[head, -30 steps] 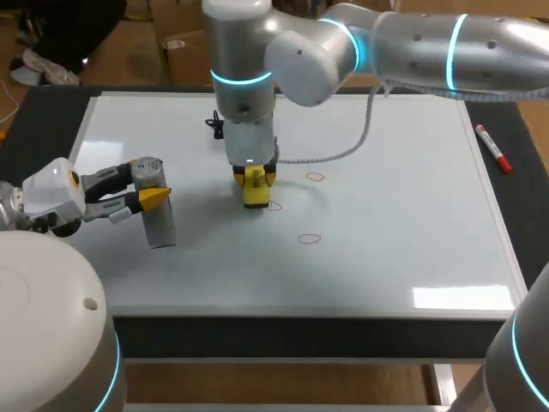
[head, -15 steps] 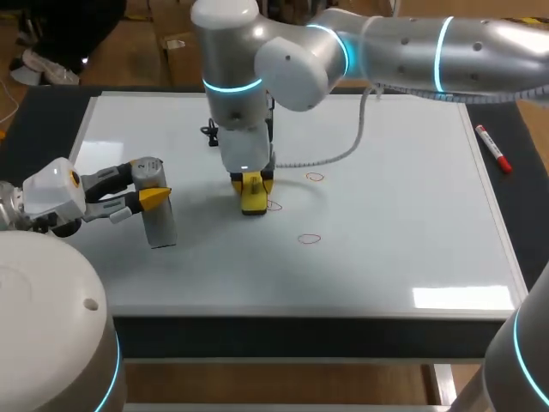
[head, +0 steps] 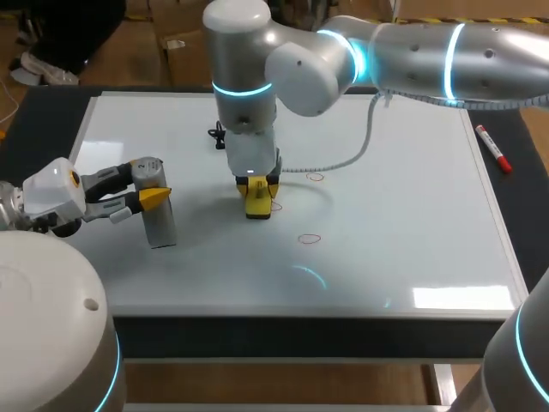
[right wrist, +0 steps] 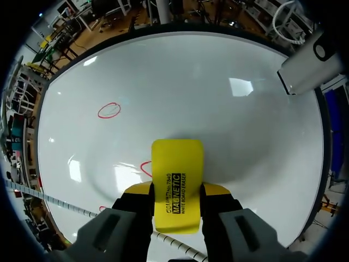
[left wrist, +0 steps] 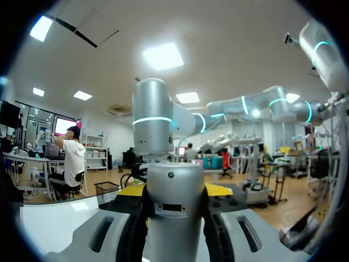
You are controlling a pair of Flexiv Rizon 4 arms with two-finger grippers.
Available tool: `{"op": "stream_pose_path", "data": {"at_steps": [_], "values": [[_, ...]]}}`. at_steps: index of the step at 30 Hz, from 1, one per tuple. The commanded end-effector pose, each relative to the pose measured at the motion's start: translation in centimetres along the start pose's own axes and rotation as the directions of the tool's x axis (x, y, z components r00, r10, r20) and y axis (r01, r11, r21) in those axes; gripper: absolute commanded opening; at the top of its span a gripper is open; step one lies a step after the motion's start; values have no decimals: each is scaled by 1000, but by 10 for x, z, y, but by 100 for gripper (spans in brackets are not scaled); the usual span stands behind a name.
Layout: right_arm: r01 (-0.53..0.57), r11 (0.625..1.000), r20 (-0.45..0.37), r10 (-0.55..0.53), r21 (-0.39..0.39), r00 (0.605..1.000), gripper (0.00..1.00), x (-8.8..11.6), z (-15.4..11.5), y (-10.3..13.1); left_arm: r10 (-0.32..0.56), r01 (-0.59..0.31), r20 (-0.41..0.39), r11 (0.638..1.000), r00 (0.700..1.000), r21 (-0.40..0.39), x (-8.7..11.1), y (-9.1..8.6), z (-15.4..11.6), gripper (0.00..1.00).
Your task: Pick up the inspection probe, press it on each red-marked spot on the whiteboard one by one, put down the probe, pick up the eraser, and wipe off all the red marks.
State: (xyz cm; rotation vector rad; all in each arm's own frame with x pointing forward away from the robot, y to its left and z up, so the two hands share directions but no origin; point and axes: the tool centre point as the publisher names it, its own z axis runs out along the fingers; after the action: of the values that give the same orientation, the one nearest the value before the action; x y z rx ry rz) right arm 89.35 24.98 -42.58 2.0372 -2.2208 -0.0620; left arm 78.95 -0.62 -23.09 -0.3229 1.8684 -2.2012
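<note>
Right end effector (right wrist: pixel 175 189) grasps the yellow block eraser (right wrist: pixel 177 164), left end effector (head: pixel 147 184) the grey cylindrical probe (head: pixel 160 225); press flat, wipe across the red oval mark (head: pixel 275 206) at eraser's 3 o'clock

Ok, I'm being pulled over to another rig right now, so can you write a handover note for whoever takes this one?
Left gripper: shut on the inspection probe, at the left part of the whiteboard; the probe has not been set down.
Right gripper: shut on the yellow eraser, down at the middle red mark and partly covering it.
Other red marks: one farther back, one nearer the front edge, both clear of the eraser.
Done: eraser picked up. Whether the probe pressing was finished cannot be told.
Left: wipe all three marks and put down the probe.
</note>
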Motion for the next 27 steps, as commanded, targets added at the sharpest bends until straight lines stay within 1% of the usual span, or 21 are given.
{"op": "stream_pose_path", "data": {"at_steps": [1,19,27], "values": [[-7,1000,8,7,10,1000,0,12,3,5,1,-1,1,1000,1000,-1,1,-1,0,0],[-104,995,-1,104,-6,995,0,51,9,14,1,-1,1,1000,1000,-1,1,-1,0,0],[-117,993,-6,117,-2,993,0,57,6,14,1,-1,1,1000,1000,-1,1,-1,0,0]]}}
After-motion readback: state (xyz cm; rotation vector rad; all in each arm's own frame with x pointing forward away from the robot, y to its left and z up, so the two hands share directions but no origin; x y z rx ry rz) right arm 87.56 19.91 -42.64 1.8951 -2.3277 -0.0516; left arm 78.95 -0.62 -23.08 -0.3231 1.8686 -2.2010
